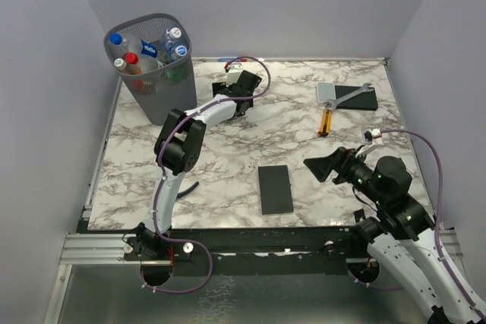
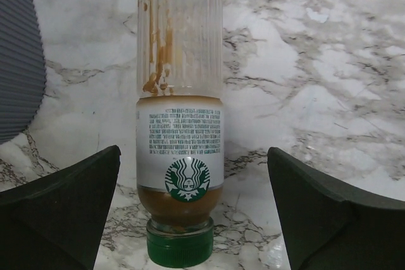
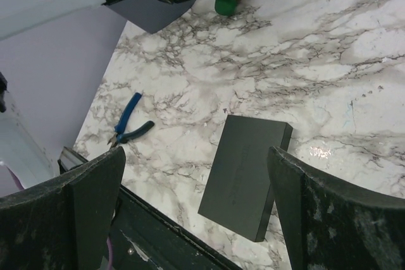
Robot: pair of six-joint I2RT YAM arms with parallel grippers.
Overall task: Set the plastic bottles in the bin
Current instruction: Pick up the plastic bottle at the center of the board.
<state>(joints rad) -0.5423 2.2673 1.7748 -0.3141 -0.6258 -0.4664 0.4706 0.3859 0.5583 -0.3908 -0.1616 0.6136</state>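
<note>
A clear ribbed bottle (image 2: 180, 124) with a green cap, a white label and brown liquid lies on the marble table, cap towards the left wrist camera. My left gripper (image 2: 193, 169) is open, a finger on each side of the bottle, not touching it. In the top view the left gripper (image 1: 225, 85) is just right of the bin (image 1: 152, 85), a dark grey mesh wastebasket holding several bottles (image 1: 144, 51) with blue, red and white caps. The bottle's green cap also shows in the right wrist view (image 3: 226, 2). My right gripper (image 1: 317, 166) is open and empty above the table.
A black slab (image 1: 275, 189) lies near the front, below my right gripper (image 3: 196, 156). Another black slab (image 1: 355, 99), a wrench (image 1: 363, 89) and an orange utility knife (image 1: 326, 121) lie at the back right. Blue-handled pliers (image 3: 130, 121) lie near the front edge. The bin's wall (image 2: 16, 61) is close on the left.
</note>
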